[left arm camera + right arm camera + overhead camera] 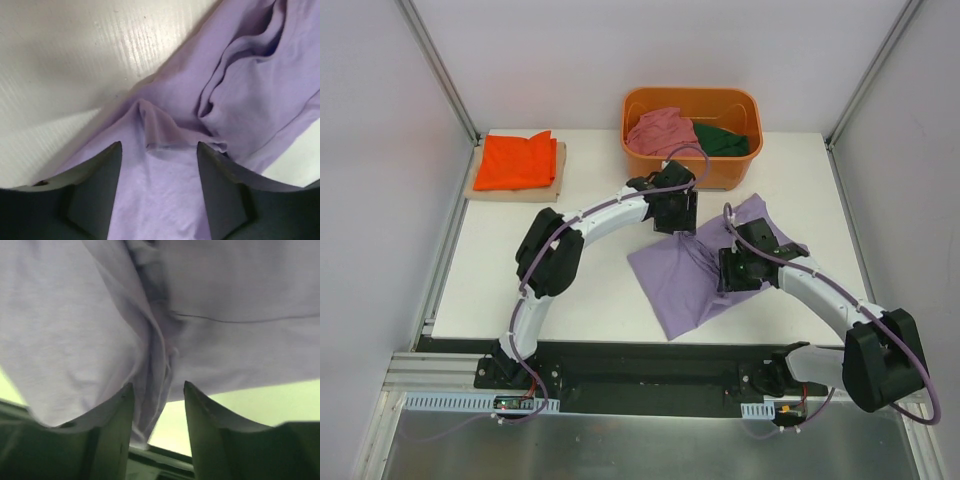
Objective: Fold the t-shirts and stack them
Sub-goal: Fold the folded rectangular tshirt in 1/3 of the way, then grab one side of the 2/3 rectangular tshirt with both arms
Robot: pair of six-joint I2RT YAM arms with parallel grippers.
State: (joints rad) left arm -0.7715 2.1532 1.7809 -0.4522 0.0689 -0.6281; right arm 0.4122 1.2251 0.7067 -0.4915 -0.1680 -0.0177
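A lavender t-shirt (680, 285) lies crumpled on the white table (550, 300), right of the middle. My left gripper (676, 226) is over its far left edge, open, with flat cloth and a small hem fold between the fingers in the left wrist view (157, 145). My right gripper (728, 275) is over the shirt's middle. Its jaws are partly apart around a bunched fold of the shirt (155, 365), which hangs against the left finger (117, 425). A folded orange t-shirt (517, 160) lies at the back left. Pink (660, 130) and dark green (723, 140) t-shirts lie in the tub.
The orange plastic tub (692, 165) stands at the back, just behind my left gripper. The folded orange shirt rests on a brown board (558, 175). Metal frame posts (440, 70) stand at both back corners. The table's near edge (620, 343) runs just below the lavender shirt.
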